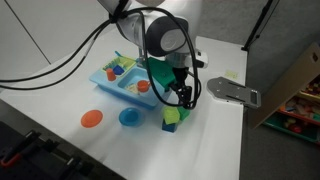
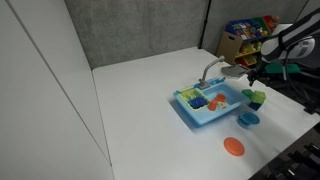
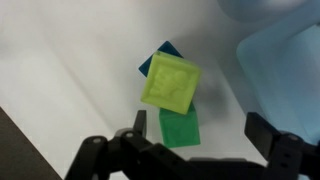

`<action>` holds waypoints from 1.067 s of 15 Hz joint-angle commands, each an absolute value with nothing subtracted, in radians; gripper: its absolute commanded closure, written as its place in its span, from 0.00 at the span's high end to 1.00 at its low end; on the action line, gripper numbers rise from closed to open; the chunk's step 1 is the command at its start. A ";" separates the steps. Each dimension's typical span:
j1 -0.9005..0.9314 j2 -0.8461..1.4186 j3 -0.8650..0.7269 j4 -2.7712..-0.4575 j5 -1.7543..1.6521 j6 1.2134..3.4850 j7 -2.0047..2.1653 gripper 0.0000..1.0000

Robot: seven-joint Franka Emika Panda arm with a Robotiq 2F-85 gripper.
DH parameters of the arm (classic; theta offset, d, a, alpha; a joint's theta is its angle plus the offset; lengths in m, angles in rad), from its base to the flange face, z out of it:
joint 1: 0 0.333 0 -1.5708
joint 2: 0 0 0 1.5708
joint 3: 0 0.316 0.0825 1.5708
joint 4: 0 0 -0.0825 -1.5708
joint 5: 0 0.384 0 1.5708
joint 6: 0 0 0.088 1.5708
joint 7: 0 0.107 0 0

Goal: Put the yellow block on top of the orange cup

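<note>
Hovering above the white desk (image 3: 60,50), the gripper (image 3: 197,128) has its jaws spread wide and holds nothing. The yellow block (image 3: 170,82) lies askew on top of a blue cube (image 3: 160,52) and a green cube (image 3: 180,132). The wrist should probably turn to square the jaws with the block's flat sides. It should then descend only to the block's height and pinch gently, leaving the lower cubes undisturbed.
</note>
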State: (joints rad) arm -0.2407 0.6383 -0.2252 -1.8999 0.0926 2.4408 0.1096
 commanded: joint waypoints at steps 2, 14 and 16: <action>-0.251 0.618 -0.248 -1.966 0.076 2.500 0.112 1.00; -0.332 0.644 -0.164 -2.059 0.139 2.740 0.040 1.00; -0.334 0.643 -0.164 -2.061 0.138 2.740 0.038 1.00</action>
State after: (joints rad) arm -0.3107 0.6533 -0.1821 -2.0475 0.1190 2.7233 0.0731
